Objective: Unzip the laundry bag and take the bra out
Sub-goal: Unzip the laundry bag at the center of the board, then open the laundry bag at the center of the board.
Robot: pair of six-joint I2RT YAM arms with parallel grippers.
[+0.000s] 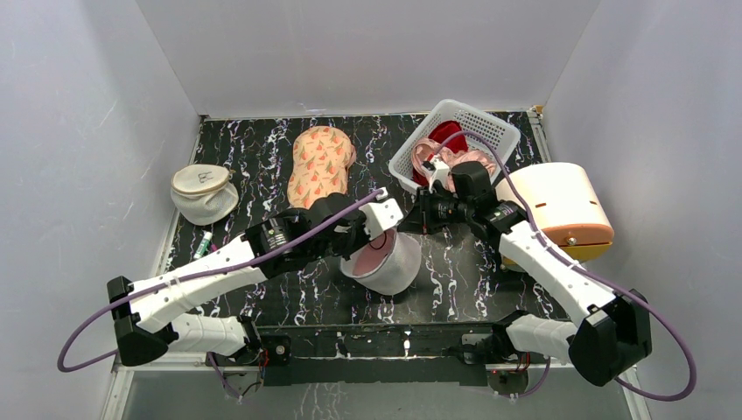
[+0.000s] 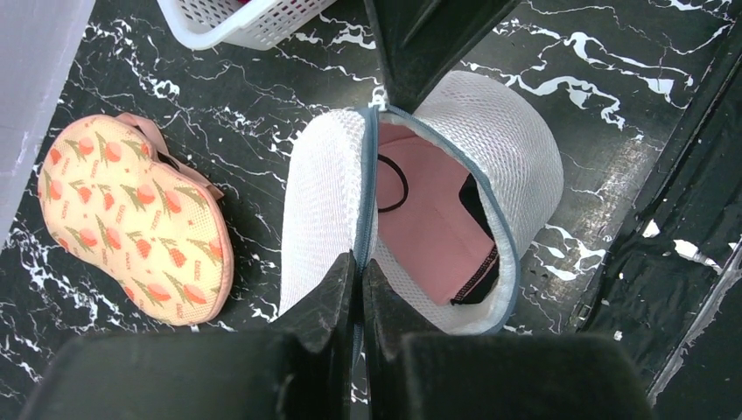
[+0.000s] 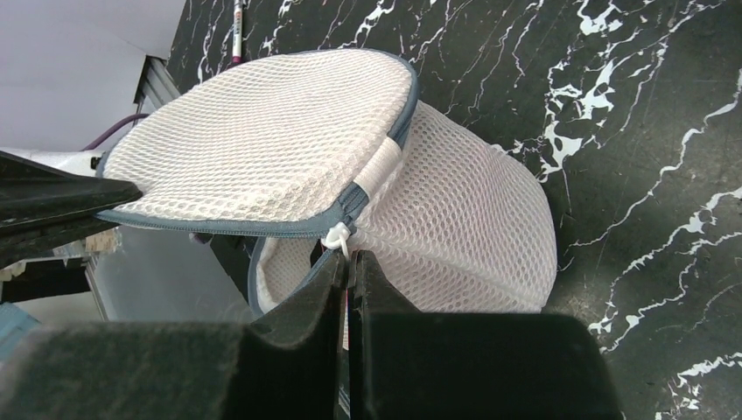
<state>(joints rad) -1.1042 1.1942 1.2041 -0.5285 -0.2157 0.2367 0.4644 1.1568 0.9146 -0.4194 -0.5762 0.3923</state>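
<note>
Mesh bag [image 2: 516, 140] lies on its side in the left wrist view. Its zip is undone and the lid flap is folded to the left of the mouth. The left gripper [image 2: 360, 267] has its jaws pressed together on the blue-grey zip rim at the near edge of the opening. Just beyond the jaws, inside the bag, sits the bra [image 2: 429, 236] — pink here, with black stitched trim and a thin black loop of strap. Across the mouth, the right gripper [image 2: 389, 79] meets the far rim. Left of the jaws a peach-print pad [image 2: 131, 219] lies on the black marble table [image 2: 612, 52], and a white basket [image 2: 236, 22] stands beyond it.

In the right wrist view the right jaws are also pressed together, pinching the small white zip pull [image 3: 338, 234] at their tips. The flap spreads above and left of them, and the bag's body lies to the right. The bag's inside is hidden here.

From above, the basket behind the right jaws holds a red cloth [image 1: 448, 138] and pink satin [image 1: 433, 156]. Far left of both jaws, a second pouch [image 1: 203, 192] bears a dark mark on its cream top — too small to read.
</note>
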